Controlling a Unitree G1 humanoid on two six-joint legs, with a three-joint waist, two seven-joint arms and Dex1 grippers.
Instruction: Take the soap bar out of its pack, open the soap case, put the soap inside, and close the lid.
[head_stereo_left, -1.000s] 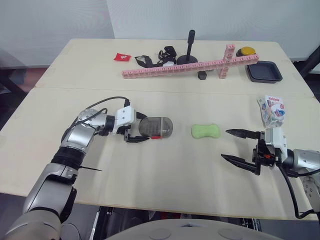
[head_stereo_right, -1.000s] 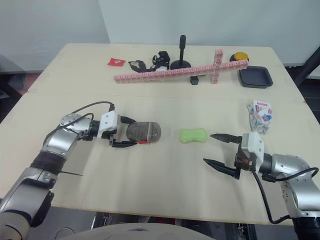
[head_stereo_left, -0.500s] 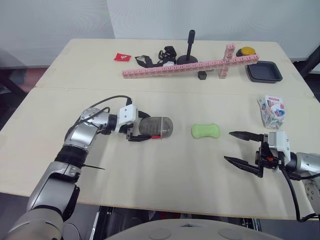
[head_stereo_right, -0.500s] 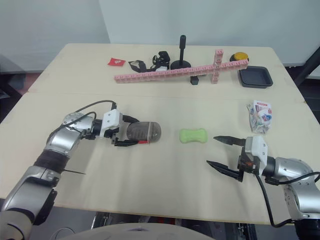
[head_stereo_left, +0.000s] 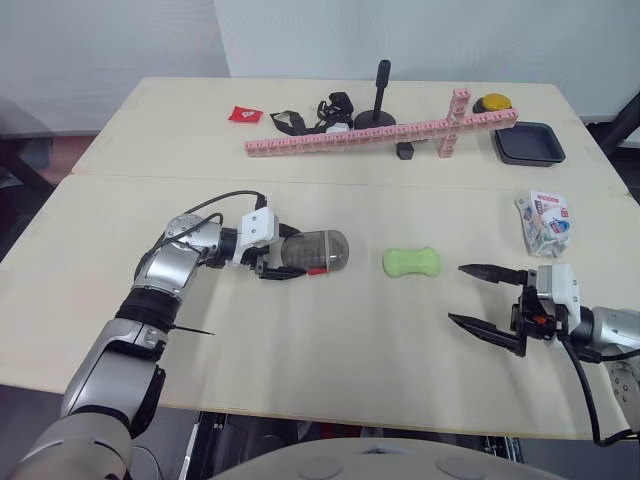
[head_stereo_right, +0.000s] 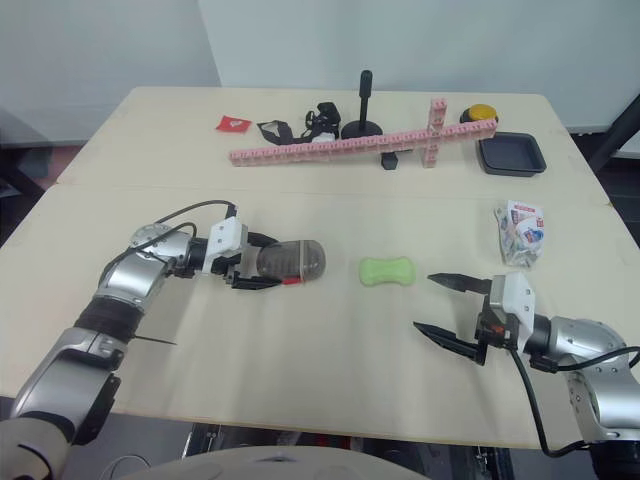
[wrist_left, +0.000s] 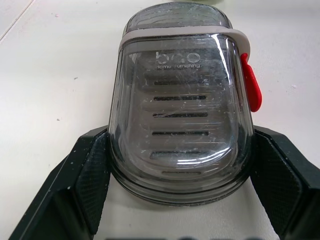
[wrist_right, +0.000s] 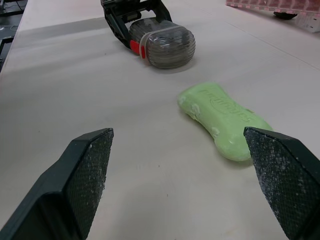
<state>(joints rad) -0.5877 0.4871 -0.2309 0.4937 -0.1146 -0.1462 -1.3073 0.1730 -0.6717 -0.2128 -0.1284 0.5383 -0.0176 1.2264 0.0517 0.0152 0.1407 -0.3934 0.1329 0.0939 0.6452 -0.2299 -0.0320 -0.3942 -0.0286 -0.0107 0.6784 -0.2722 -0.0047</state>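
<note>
The smoky-grey soap case (head_stereo_left: 315, 252) with a red latch lies closed on its side, left of centre on the near table. My left gripper (head_stereo_left: 290, 256) is shut on it, and its black fingers (wrist_left: 87, 175) press both flanks of the soap case (wrist_left: 180, 115). The bare green soap bar (head_stereo_left: 411, 262) lies on the table to the right of the case. My right gripper (head_stereo_left: 456, 293) stands open to the right of the soap, nearer the table's front edge, holding nothing; its wrist view looks across the soap bar (wrist_right: 222, 120) toward the case (wrist_right: 162, 42). The crumpled soap pack (head_stereo_left: 543, 222) lies at the right edge.
On the far table lie a long pink block bar (head_stereo_left: 380, 133), a black stand (head_stereo_left: 380, 100), a black tray (head_stereo_left: 527, 143), a yellow button (head_stereo_left: 491, 103), a red packet (head_stereo_left: 244, 114) and black straps (head_stereo_left: 315, 115). A seam runs between the two tables.
My left gripper slid further along the soap case and its fingers closed on the sides, nudging the case slightly right. My right gripper drew back a little from the soap.
</note>
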